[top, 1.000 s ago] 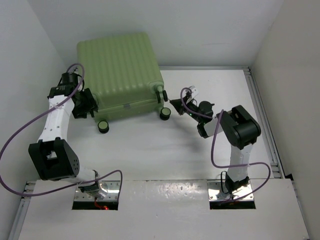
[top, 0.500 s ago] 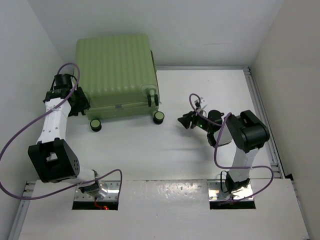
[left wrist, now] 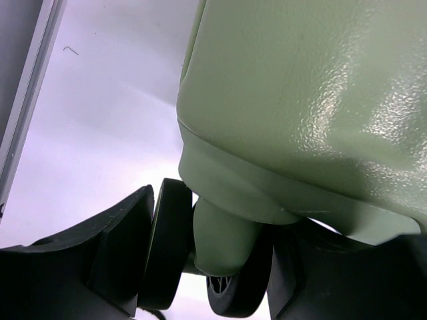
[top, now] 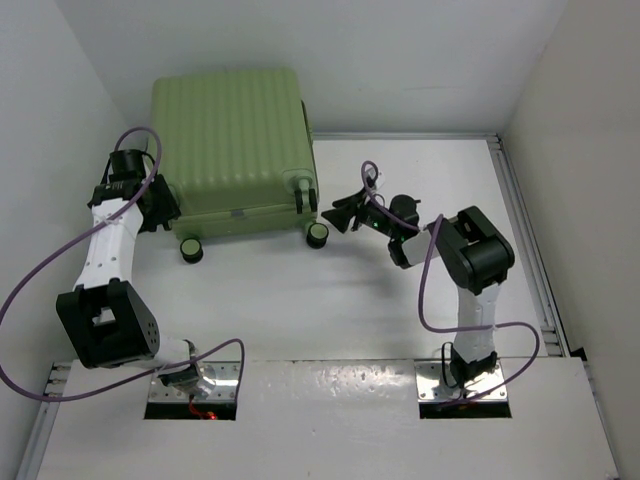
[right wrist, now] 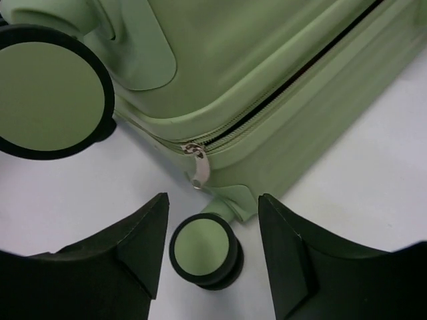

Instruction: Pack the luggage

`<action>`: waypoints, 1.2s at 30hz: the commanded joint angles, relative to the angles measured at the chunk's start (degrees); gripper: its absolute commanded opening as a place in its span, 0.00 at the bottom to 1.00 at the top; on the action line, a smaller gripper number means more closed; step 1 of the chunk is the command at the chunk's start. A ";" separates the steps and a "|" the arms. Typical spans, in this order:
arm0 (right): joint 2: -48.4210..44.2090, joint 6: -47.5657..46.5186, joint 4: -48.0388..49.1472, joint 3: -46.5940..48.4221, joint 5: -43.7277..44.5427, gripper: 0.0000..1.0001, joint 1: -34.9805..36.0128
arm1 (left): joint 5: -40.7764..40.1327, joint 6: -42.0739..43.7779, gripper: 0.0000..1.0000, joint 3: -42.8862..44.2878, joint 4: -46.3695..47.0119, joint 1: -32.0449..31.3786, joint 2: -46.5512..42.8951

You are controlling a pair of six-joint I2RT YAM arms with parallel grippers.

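**ITEM:** luggage [top: 230, 130], light green hard-shell, ribbed. Lying flat, lid down, zip partly open, at far-left of table [top: 300, 300], top end close to back wall [top: 420, 60]. Wheel end faces the arms.

**HANDLING (est.):** Rigid, no give. Glossy shell, likely slick under pads. Bulky, prob. heavy for these arms; better slid or pivoted than lifted. Panels far too broad for a claw. Usable holds: caster stems, wheels, zip pull [right wrist: 198, 163]. Zip must be run fully open before anything goes in, so pull tab is the key grip; small, thin, needs a precise pinch.

**L claw:** left gripper [top: 160, 205] at near-left corner, fingers either side of corner wheel [left wrist: 167, 250], seemingly pinching it. Contact hard to confirm w/ view this tight.

**R claw:** right gripper [right wrist: 212, 200] spread wide, holding nothing, at near-right corner. Small wheel [right wrist: 203, 250] lies beyond its fingertips, untouched; zip pull just beyond tips.

**SURFACE:** White, smooth, matte; case should slide w/ little drag.

**ROOM:** White walls close on three sides. Metal rail [top: 520, 220] along right edge. Open tabletop right of and in front of case.
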 commanded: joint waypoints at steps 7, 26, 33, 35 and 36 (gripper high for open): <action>4.92 3.32 15.11 6.79 -6.91 0.61 0.50 | -5.47 -2.20 0.00 -3.10 -2.55 0.99 4.13; 12.31 2.79 11.85 16.28 -6.11 0.27 2.25 | -4.42 -2.20 0.00 -3.10 -2.55 0.99 4.66; 12.49 1.12 12.91 16.72 -5.85 0.00 2.34 | -4.42 -2.72 0.00 -3.63 -2.55 0.99 5.71; 12.40 0.95 13.34 16.72 -5.85 0.00 2.43 | -4.42 -2.72 0.00 -3.63 -2.55 0.99 5.72; 12.31 0.77 13.52 16.81 -5.76 0.00 2.26 | -3.89 -2.72 0.00 -3.63 -2.03 0.99 5.72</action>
